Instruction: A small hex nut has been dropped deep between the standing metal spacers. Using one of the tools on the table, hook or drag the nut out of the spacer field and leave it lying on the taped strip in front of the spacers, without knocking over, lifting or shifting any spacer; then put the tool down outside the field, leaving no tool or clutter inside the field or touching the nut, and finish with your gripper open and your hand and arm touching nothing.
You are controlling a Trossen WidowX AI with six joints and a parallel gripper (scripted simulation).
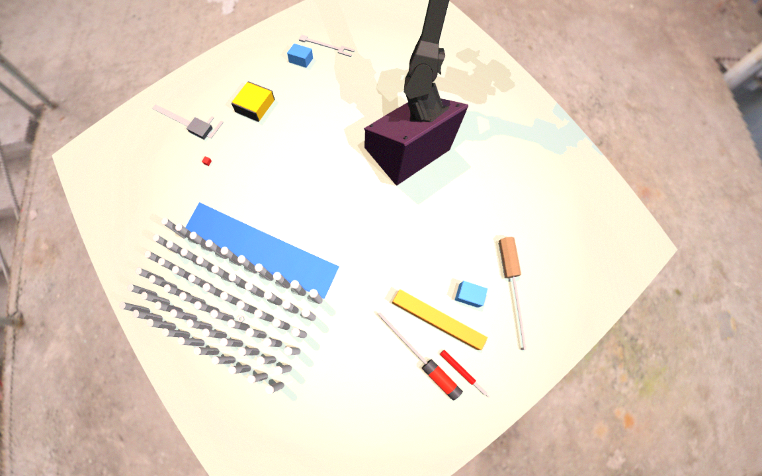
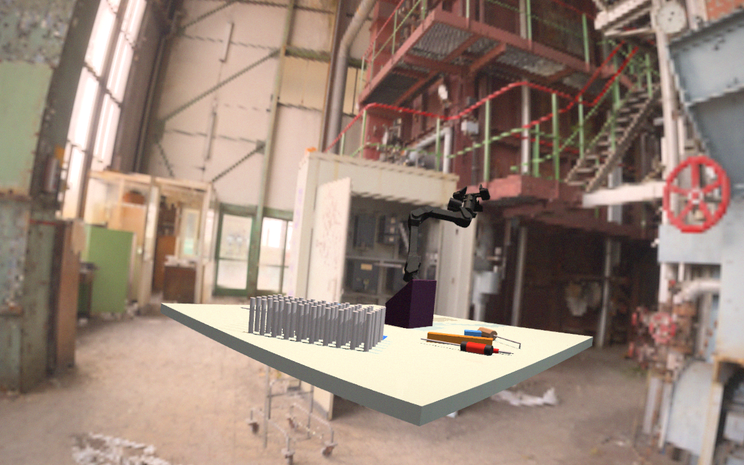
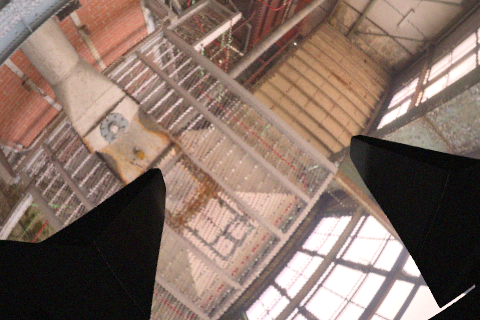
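The hex nut [image 1: 243,318] shows as a tiny ring deep among the standing grey spacers [image 1: 241,260] [image 2: 252,315]; the spacers hide it in the exterior view. The spacers stand upright in rows. The blue taped strip [image 1: 262,245] lies along the field's edge, with no nut visible on it. An orange-handled tool [image 1: 509,257] [image 2: 487,332] has a thin shaft with a bent tip. A red-and-black screwdriver [image 1: 442,379] [image 2: 476,347] and a small red screwdriver [image 1: 458,367] lie beside the field. My gripper [image 2: 473,192] [image 3: 260,163] is open and empty, raised high above the table.
A yellow bar [image 1: 440,319] [image 2: 458,338] and blue block [image 1: 471,294] lie near the screwdrivers. A yellow block [image 1: 253,99], another blue block [image 1: 299,55], red cube [image 1: 206,160], grey-headed tool [image 1: 199,127] and slim forked tool [image 1: 325,45] lie beyond the strip. The arm stands on a purple base [image 1: 425,145] [image 2: 419,303].
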